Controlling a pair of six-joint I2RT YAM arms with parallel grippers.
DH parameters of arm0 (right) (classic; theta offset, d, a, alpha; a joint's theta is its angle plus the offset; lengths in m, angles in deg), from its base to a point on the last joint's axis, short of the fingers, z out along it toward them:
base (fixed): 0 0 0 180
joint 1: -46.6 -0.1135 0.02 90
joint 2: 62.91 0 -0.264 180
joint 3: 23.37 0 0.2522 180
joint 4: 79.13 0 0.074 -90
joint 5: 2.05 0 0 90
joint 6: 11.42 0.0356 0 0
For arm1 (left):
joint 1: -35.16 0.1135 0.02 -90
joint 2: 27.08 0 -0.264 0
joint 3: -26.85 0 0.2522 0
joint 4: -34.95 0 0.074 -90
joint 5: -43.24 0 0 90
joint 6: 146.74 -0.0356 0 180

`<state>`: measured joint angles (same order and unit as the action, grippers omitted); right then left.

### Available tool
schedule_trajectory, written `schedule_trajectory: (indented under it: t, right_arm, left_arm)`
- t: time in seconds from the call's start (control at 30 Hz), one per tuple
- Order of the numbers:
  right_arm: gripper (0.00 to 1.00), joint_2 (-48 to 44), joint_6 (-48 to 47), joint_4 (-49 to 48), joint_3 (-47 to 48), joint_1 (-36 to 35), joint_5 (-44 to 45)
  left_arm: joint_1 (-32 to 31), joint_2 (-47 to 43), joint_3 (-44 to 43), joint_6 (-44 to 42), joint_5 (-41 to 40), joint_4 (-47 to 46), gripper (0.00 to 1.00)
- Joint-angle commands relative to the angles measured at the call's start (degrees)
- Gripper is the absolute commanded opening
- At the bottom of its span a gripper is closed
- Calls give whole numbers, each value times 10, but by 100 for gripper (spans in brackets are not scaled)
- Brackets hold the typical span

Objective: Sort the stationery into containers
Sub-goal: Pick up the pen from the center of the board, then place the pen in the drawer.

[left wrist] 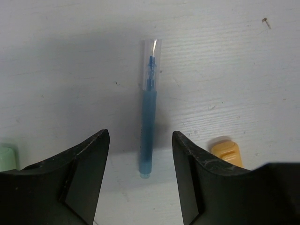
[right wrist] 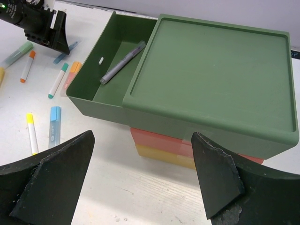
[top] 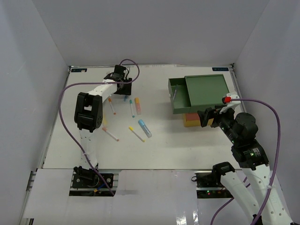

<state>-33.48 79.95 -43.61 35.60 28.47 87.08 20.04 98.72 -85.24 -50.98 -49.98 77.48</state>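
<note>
One slim blue pen point(left wrist: 148, 112), clear-capped

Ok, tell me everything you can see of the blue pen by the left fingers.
The blue pen is a thin, plastic-looking stick: teal-blue barrel, clear cap with the blue tip showing inside. It lies flat on the white table, cap pointing away from the wrist camera. Its barrel end sits between the open left fingers, neither touching it.

The left gripper point(top: 123, 88) is hanging over the far end of the pens point(top: 145, 128) lying scattered across the surface's point(top: 164, 145) left half. Toward the right edge, the green drawer point(top: 180, 100) is sitting pulled out leftward from the stacked containers point(top: 206, 89), with the right gripper point(top: 206, 117) just beside them.
</note>
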Motion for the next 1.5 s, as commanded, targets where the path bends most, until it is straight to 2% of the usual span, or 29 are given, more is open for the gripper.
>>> schedule_trajectory:
  t: [0.0, 0.33, 0.47, 0.5, 0.6, 0.73, 0.83, 0.93, 1.17, 1.23, 1.37, 1.47]
  right_arm:
    - [90, -6, 7, -2, 2, -3, -8]
    - [90, -10, 21, 3, -1, -2, -9]
    - [90, -11, 21, 6, 1, -3, -3]
    - [90, -11, 21, 5, 1, -3, -2]
    - [90, -3, 21, 3, 3, -2, -5]
    - [90, 2, 21, -3, 3, -3, -11]
    - [90, 3, 20, -5, 4, -2, -10]
    - [90, 2, 20, -4, 6, -3, -9]
    - [90, -4, 21, -3, 4, -2, -5]
    - [90, -6, 21, -4, 1, -2, -2]
    - [90, -5, 21, -9, -2, -2, 2]
    - [90, -2, 24, -15, -2, -3, 4]
  left_arm:
    - [-1, 10, -28, -4, -6, -18, 66]
    - [-1, 45, -34, 6, -14, -36, 56]
    - [-1, 47, -25, 6, -2, -37, 45]
    - [-1, 45, -21, 7, 2, -37, 37]
    - [-1, 37, -9, 13, 12, -37, 23]
    - [-1, 3, 2, 32, 35, -38, 15]
    - [-1, -41, 6, 53, 80, -40, 10]
    - [-1, -88, 3, 93, 108, -38, 8]
    - [-2, -181, 1, 246, 281, -52, 8]
    - [-16, -205, 4, 275, 305, -70, 8]
    - [-64, -234, 4, 342, 302, -87, 9]
    - [-117, -249, 14, 396, 267, -128, 11]
